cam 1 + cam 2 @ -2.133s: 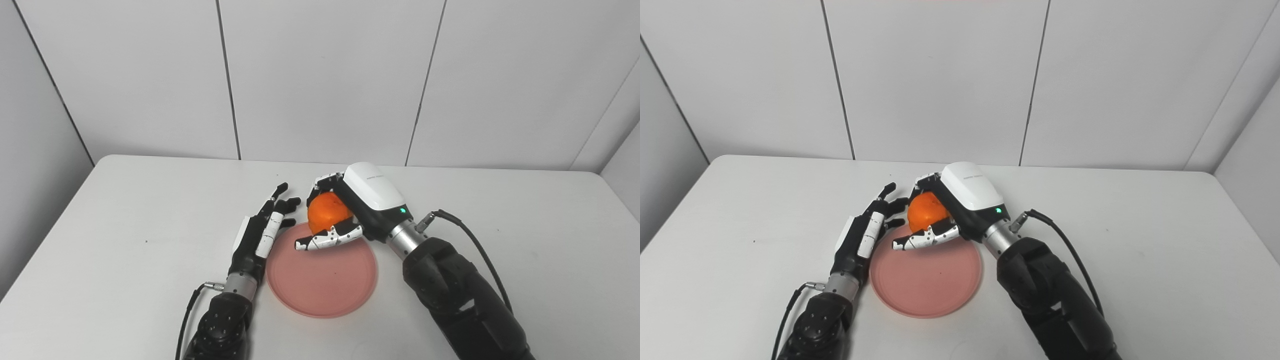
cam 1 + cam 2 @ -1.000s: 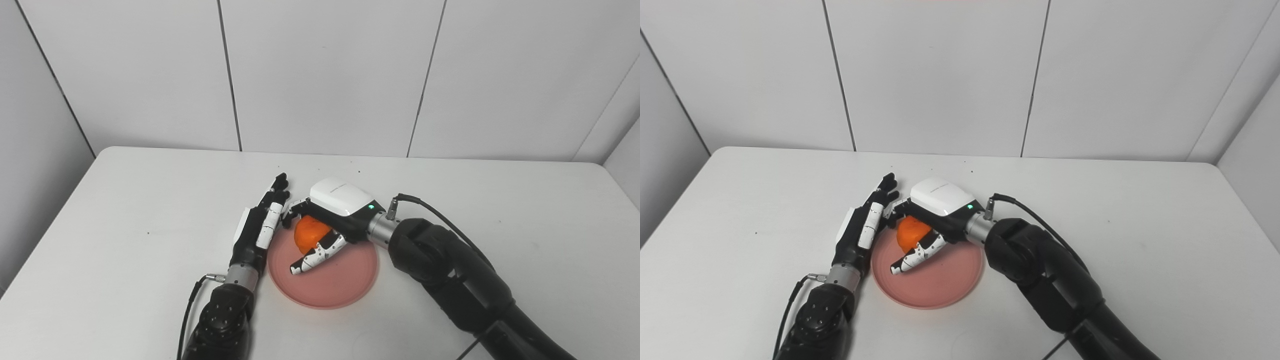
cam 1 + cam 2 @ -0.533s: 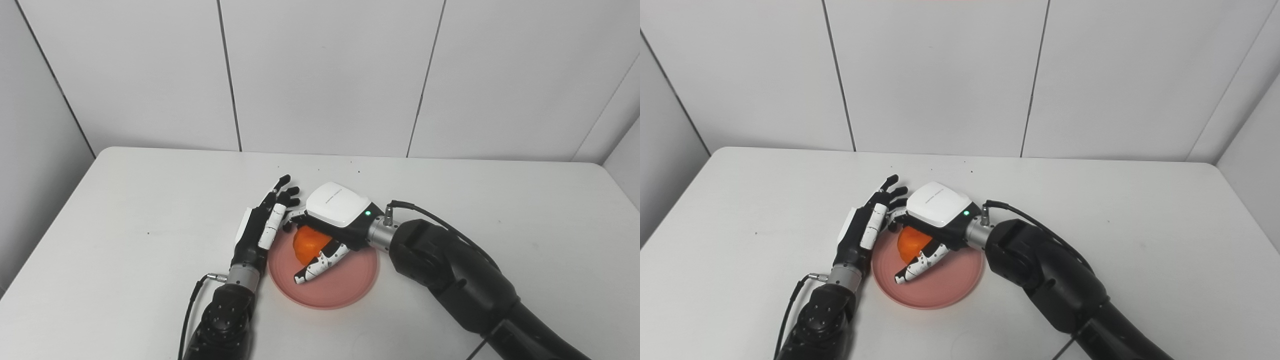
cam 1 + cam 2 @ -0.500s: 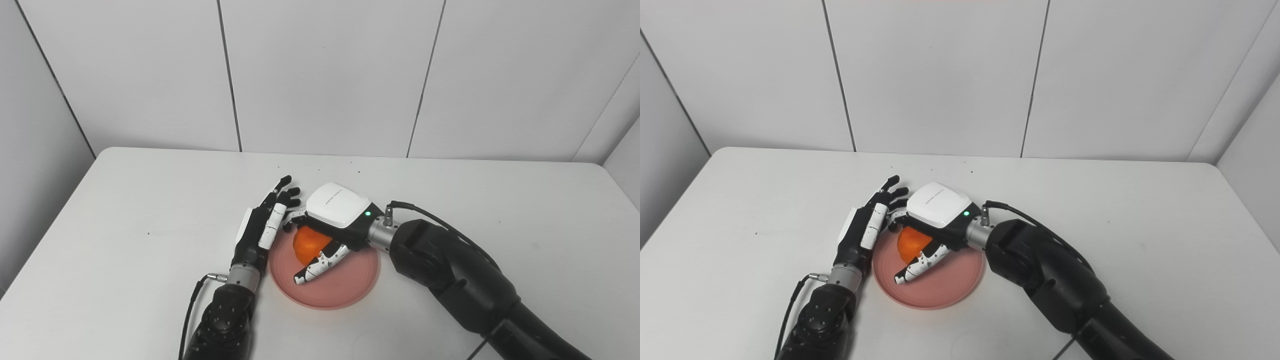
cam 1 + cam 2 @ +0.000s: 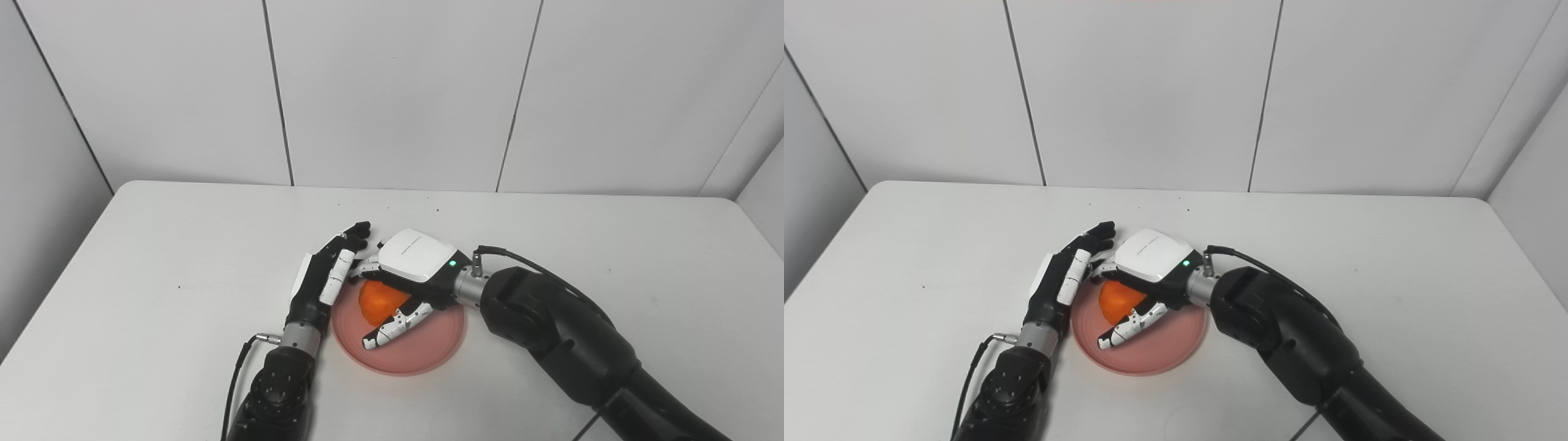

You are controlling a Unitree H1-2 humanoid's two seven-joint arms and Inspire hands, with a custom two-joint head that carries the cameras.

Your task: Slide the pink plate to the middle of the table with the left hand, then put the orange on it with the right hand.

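Orange (image 5: 375, 301) sits low over the pink plate (image 5: 429, 349), mid-table toward the near edge, my right hand (image 5: 401, 282) curled around it. My left hand (image 5: 321, 282), fingers close together and empty, flanks the plate's left rim. Placing step; next I should loosen my grip and lift clear.

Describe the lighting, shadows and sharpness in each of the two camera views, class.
Left eye view: even, soft light; only faint shadows under the right hand on the pink plate; the orange is sharp, no motion blur. Right eye view: same flat light; the white table looks bright but keeps its specks; the left hand is crisp.
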